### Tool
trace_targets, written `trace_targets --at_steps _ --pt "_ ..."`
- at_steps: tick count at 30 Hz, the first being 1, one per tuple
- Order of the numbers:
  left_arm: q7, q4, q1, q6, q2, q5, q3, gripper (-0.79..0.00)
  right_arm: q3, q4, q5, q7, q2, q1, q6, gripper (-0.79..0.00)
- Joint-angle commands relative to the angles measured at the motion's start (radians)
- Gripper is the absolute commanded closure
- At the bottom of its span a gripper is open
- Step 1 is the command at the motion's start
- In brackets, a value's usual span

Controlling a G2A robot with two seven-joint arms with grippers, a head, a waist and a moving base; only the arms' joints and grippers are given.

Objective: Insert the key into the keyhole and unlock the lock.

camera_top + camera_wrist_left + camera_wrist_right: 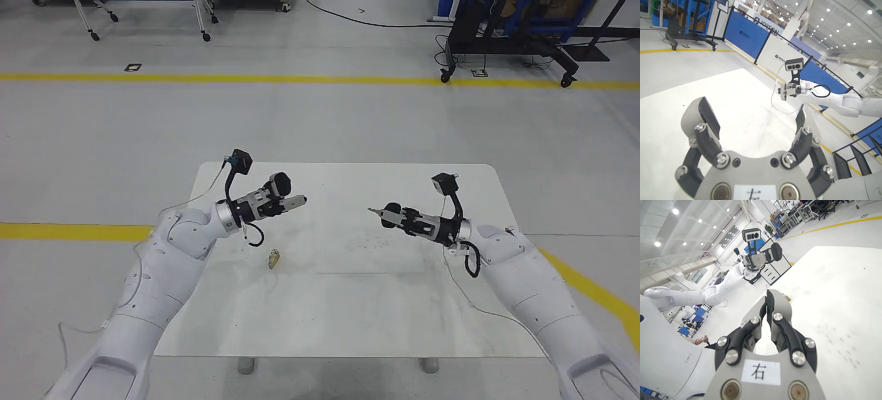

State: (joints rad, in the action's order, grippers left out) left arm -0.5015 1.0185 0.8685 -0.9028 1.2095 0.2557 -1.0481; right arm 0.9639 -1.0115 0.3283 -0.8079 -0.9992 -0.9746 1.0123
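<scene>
Right wrist view shows the right gripper pinched tight, its ribbed pads pressed together on a thin metal blade that pokes out just past the tips; this appears to be the key. From the top view, this gripper hangs above the right half of the white tabletop and points toward the middle, with the key's tip leading.

Across from it, the left gripper is spread wide, and nothing sits between its two dark ribbed fingers. It hovers above the left half of the tabletop and faces the right gripper, with a clear gap between the two.

A small brass-coloured lock lies flat on the tabletop, nearer the robot than the left gripper and close to that arm. It touches neither gripper and is well apart from the key. The right wrist view catches it on the white surface just beyond the closed fingertips. Its keyhole is too small to make out.

Faint dark scuff marks speckle the middle of the tabletop between the arms.
</scene>
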Motion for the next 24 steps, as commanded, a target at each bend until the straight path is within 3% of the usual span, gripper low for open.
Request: trace_targets --at_steps 1,9,13,16,19,21,24 --pt "0.0 0.0 0.0 0.0 0.0 0.0 0.0 -0.785 0.0 0.001 0.0 0.0 0.0 0.0 0.0 0.0" --pt "0.025 0.032 0.013 0.004 -0.004 0.014 -0.015 -0.785 0.0 0.001 0.0 0.0 0.0 0.0 0.0 0.0" --pt "0.066 0.099 0.06 -0.031 -0.04 0.132 -0.123 -0.785 0.0 0.001 0.0 0.0 0.0 0.0 0.0 0.0" --pt "0.071 0.236 0.156 -0.013 -0.076 0.259 -0.235 -0.785 0.0 0.001 0.0 0.0 0.0 0.0 0.0 0.0" --pt "-0.022 0.441 0.282 0.06 -0.11 0.441 -0.334 -0.785 0.0 0.001 0.0 0.0 0.0 0.0 0.0 0.0" --pt "-0.124 0.594 0.361 0.123 -0.125 0.581 -0.363 -0.785 0.0 0.001 0.0 0.0 0.0 0.0 0.0 0.0" --pt "-0.236 0.712 0.432 0.157 -0.137 0.667 -0.365 -0.785 0.0 0.001 0.0 0.0 0.0 0.0 0.0 0.0"
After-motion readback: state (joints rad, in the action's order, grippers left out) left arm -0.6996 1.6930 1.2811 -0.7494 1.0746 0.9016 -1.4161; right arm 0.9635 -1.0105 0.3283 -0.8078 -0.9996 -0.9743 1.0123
